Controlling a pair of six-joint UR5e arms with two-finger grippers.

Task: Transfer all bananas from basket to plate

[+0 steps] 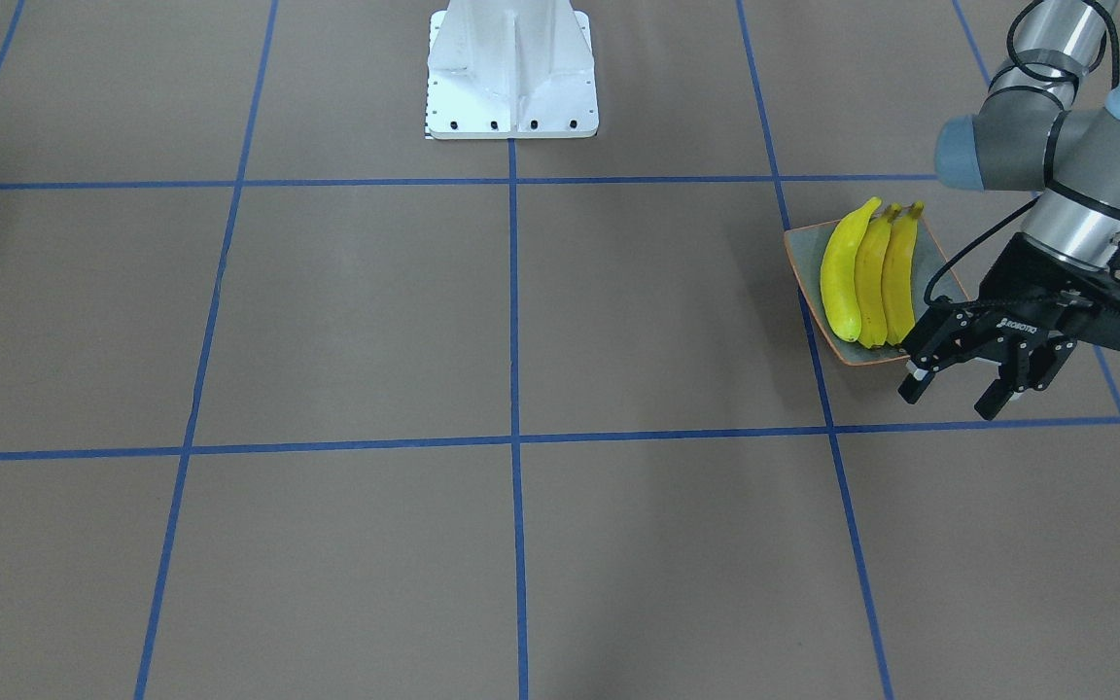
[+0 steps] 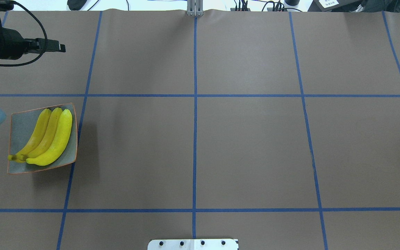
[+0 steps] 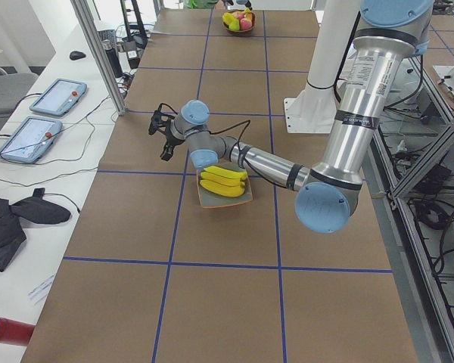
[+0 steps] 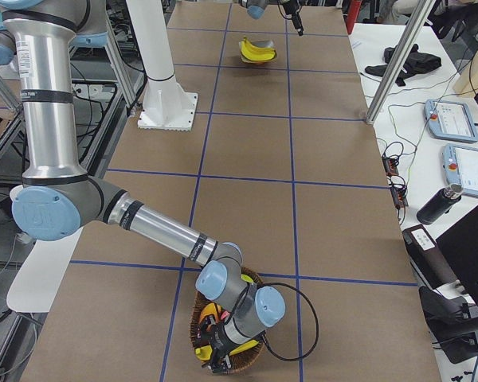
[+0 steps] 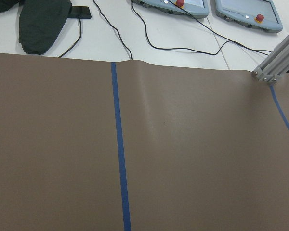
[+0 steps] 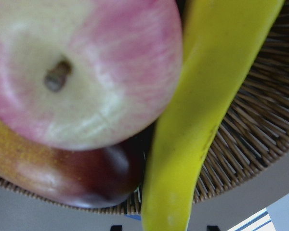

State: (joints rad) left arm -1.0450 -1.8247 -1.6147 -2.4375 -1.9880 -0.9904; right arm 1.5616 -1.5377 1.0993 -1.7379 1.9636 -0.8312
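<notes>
Right hand (image 4: 215, 356): down inside the basket (image 4: 251, 360), at the robot's right end of the counter (image 2: 248, 149). In the wrist view two dark fingertips (image 6: 116, 227) show at the bottom edge. They are apart, one on each side of the fourth banana (image 6: 202, 96), with no contact visible. Judged spread, not clamped.

That banana lies directly beneath the hand, against the wicker wall. Its long axis runs from the view's top right down to bottom centre, so the fingers straddle it across its width. An apple (image 6: 82, 72) presses against its left flank, with a red-and-orange fruit (image 6: 53, 178) below the apple.

Left hand (image 1: 954, 394): fingers apart and empty, above the counter just beside the operator-side edge of the plate (image 2: 21, 128).

The plate sits at the robot's left end, well apart from the basket. It holds three bananas (image 2: 50, 137) side by side and parallel.

Judgement: three of four transferred. The right arm is far nearer the fourth banana. Closing across its width looks correct, though the apple crowds one finger's path.
</notes>
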